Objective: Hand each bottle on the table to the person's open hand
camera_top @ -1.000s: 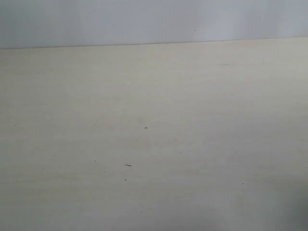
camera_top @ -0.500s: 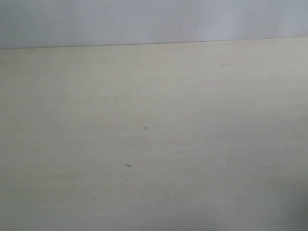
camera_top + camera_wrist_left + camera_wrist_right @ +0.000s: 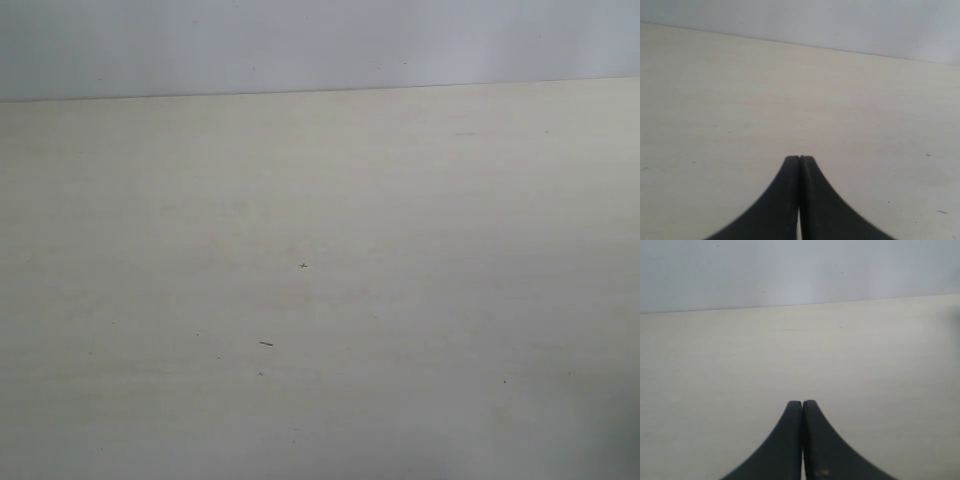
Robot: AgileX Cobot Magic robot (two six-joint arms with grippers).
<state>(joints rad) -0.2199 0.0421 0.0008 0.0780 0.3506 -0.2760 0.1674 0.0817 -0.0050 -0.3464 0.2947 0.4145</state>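
Observation:
No bottle shows in any view, and no person's hand either. The pale beige table (image 3: 400,220) fills the exterior view, marked only by a few tiny dark specks. Neither arm appears in that view. In the left wrist view my left gripper (image 3: 799,158) is shut, its two black fingers pressed together with nothing between them, above the bare table (image 3: 715,90). In the right wrist view my right gripper (image 3: 802,402) is likewise shut on nothing over the table (image 3: 880,355).
A plain pale grey wall (image 3: 300,40) rises behind the table's far edge (image 3: 320,90). The same wall (image 3: 840,20) and wall (image 3: 790,270) back both wrist views. A small dark streak (image 3: 266,343) lies on the tabletop.

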